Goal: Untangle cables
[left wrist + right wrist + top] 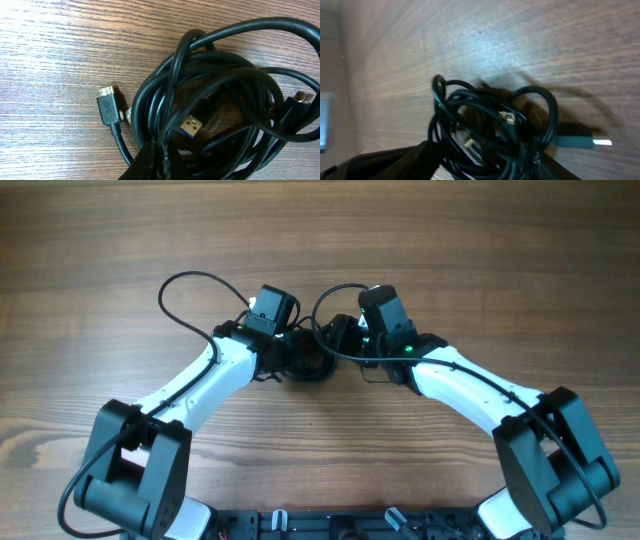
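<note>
Overhead view puts the cables (308, 362) as one tight knotted coil directly between both grippers. The left gripper (285, 350) and right gripper (345, 338) crowd in from opposite sides, probably to pull strands apart; the right one is spread, the left one nearly shut. Wood-grain tabletop (450, 240) lies beneath.

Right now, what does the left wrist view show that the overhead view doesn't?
Only the left wrist view shows plug ends among the cables: a black plug lying beside the coil and a blue-tongued USB plug inside it. Only the overhead view shows the left arm and the right arm meeting over the bundle. Both show knotted black cables on the wooden table.
</note>
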`<state>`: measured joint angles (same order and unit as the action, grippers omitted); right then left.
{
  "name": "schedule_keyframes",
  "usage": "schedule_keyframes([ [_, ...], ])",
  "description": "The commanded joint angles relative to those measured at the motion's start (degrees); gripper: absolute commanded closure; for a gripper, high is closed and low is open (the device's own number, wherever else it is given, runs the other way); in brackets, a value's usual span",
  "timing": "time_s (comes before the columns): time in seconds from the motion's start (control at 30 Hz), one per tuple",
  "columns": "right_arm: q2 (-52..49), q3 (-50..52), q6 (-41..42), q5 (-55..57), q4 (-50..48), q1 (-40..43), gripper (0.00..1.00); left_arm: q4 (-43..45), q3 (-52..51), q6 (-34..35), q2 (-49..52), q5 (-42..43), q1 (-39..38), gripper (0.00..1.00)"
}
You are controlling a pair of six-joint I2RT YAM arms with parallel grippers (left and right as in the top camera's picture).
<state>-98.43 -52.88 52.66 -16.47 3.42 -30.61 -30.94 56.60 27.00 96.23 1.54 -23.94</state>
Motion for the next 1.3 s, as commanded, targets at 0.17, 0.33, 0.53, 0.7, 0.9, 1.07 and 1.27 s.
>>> schedule_keyframes([
  [0.17, 1.44, -6.56, -6.1, -12.59, 9.55, 5.79, 0.41, -0.17, -0.46, -0.87, 0.55, 0.35, -0.22, 0.91],
  [0.33, 1.31, -5.66, -2.58, -11.78, 17.16, 5.62, 0.41, -0.04, -0.46, -0.87, 0.55, 0.35, -0.22, 0.9],
  [0.53, -1.51, -4.61, 4.02, 2.4, 10.08, -0.24, 0.51, -0.07, -0.46, -0.9, 0.55, 0.35, -0.22, 0.9],
  [0.7, -3.98, -4.57, 5.07, 7.89, 10.25, -1.09, 0.6, -0.07, -0.46, -0.9, 0.55, 0.35, -0.22, 0.89],
  [0.9, -5.38, -4.57, 3.19, 3.02, 7.21, -0.87, 0.96, -0.09, -0.46, -0.92, 0.55, 0.31, -0.22, 0.89],
  [1.07, -1.11, -4.59, -1.7, -13.84, 6.91, 2.47, 0.96, -0.96, -0.46, -0.87, 0.55, -1.42, -0.22, 0.9],
  [1.27, -0.28, -4.59, -3.93, -42.47, 2.32, 9.49, 0.96, -1.57, -0.46, 0.66, 0.55, -4.24, -0.22, 0.91],
])
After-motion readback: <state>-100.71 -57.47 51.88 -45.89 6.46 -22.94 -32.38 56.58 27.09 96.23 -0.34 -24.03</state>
